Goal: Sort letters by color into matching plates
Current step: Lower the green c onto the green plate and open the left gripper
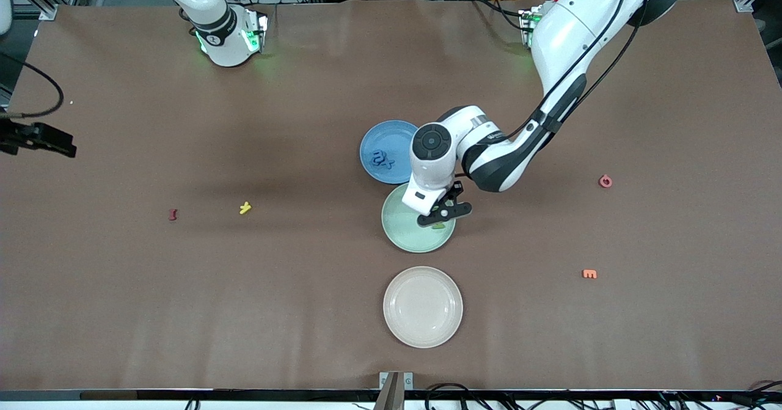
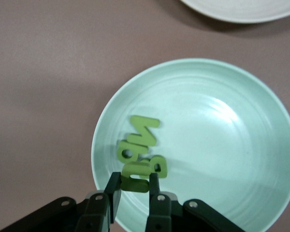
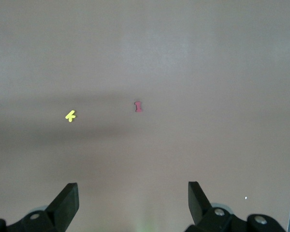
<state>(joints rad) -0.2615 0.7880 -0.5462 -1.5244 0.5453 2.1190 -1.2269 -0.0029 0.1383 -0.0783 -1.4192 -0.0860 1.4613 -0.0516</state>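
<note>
Brown table: left gripper point(image 2: 134, 192) clamped on a green letter point(image 2: 135, 175) over the green plate point(image 1: 397, 226), right gripper point(image 3: 133, 203) waiting with fingers apart; releasing off-centre could bounce the letter off those already plated.

Three round plates in a row, landmark the mint green plate point(image 1: 403, 230): blue plate point(image 1: 382, 144) touching its farther rim, holding blue letters point(image 1: 383, 161); cream plate point(image 1: 423, 307) nearer the camera, apart. In the mint plate, two green letters point(image 2: 141, 142) flat; a third green letter point(image 2: 135, 174) pinched above them.
</note>
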